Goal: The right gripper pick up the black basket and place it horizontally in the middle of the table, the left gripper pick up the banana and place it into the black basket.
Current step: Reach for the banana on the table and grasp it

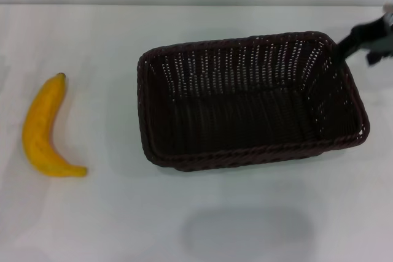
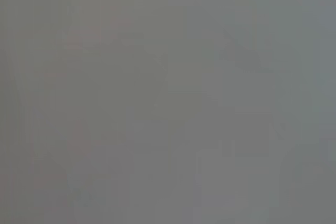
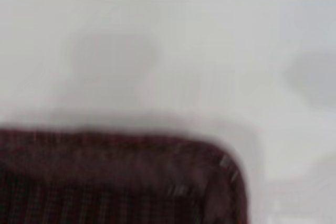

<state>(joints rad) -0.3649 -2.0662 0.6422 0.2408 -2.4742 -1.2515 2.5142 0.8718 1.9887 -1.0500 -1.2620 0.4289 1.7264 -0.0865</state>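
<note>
The black basket [image 1: 252, 99] rests on the table [image 1: 123, 213], open side up and lengthwise across the head view. A shadow lies apart from it, nearer the front edge. My right gripper [image 1: 345, 44] comes in from the right edge and releases the basket's braided rim at the far right corner. The right wrist view shows that rim [image 3: 131, 153] close up over the white table [image 3: 210, 51]. The banana [image 1: 43, 130] lies on the table at the left, stem tip pointing away, well apart from the basket. The left gripper is out of view, and the left wrist view shows only flat grey.
The table's far edge [image 1: 184, 4] runs along the top of the head view. A soft grey shadow [image 1: 245, 231] lies on the tabletop near the front.
</note>
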